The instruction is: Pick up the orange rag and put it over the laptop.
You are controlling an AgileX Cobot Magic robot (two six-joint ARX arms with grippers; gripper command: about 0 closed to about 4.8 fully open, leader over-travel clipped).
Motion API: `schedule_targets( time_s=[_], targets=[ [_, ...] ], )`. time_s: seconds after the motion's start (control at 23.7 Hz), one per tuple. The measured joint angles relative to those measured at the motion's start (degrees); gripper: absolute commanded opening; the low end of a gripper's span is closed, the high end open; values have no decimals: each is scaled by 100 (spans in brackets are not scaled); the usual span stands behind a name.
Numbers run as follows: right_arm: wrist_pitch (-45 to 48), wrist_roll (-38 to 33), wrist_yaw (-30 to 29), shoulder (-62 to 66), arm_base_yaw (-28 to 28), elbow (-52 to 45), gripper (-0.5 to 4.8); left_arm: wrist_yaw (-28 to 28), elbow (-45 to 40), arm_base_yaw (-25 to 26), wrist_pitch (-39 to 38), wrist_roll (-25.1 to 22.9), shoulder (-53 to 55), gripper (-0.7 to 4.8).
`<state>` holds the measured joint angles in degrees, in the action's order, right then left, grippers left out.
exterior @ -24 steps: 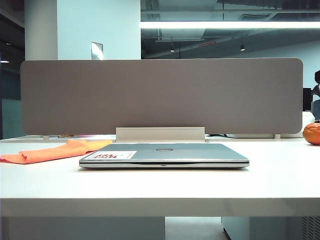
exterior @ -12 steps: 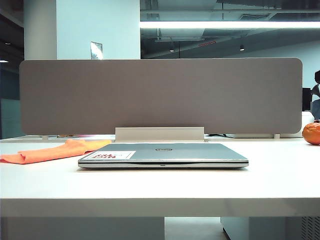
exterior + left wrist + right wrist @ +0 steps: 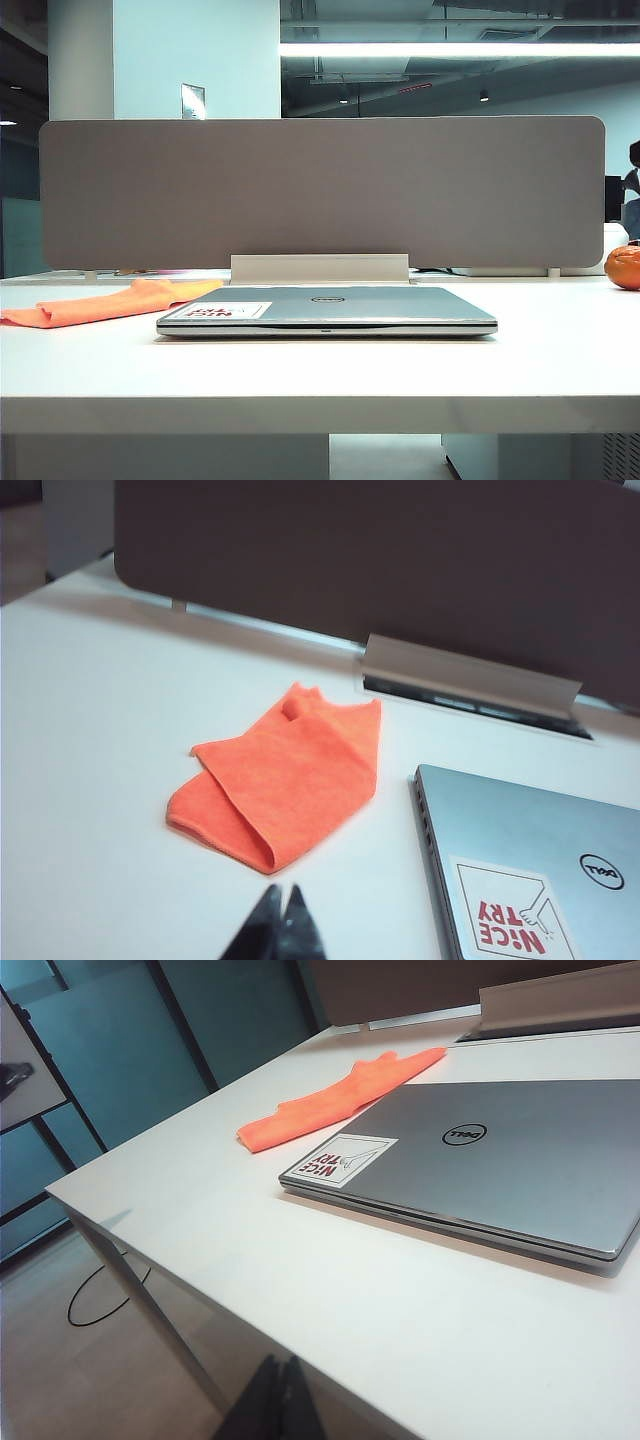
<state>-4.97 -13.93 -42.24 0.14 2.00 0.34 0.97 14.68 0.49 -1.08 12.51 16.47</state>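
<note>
Since the soft, wrinkled bright orange rag (image 3: 280,780) sits just above the left gripper (image 3: 281,920) in the left wrist view, you have the target straight ahead of that hand, apart from it, nothing touching yet. The left gripper's dark fingertips are pressed together at the bottom centre of that frame, holding nothing. The rag is folded, long axis running from lower left to upper right in that frame, one end pointing at the grey divider panel (image 3: 400,560). In the exterior view the rag lies at left-middle, flat on the white tabletop (image 3: 320,370), beside the left rear of the slim silver-grey closed laptop (image 3: 330,308); whether they touch you cannot tell from there, but the left wrist view shows a bare strip of table between them.

The right gripper (image 3: 278,1400) shows at the bottom of its own frame, tips also pressed together, empty, raised over the table's front edge, with the laptop lying between it and the rag. So the left arm looks the nearer one for the pick; it would need to open first.

Surface is smooth, bare white. A round glossy orange ball-like thing (image 3: 624,267) sits at far right, well apart. Dim office room behind, a ceiling light strip (image 3: 460,49) along the top.
</note>
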Motion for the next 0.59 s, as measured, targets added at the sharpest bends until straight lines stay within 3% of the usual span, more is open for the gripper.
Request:
schedule_targets(
  time_s=[0.59],
  targets=[
    [0, 0, 0, 0, 0, 0, -5, 404, 2531, 0, 39, -22, 3484, -6]
  ],
)
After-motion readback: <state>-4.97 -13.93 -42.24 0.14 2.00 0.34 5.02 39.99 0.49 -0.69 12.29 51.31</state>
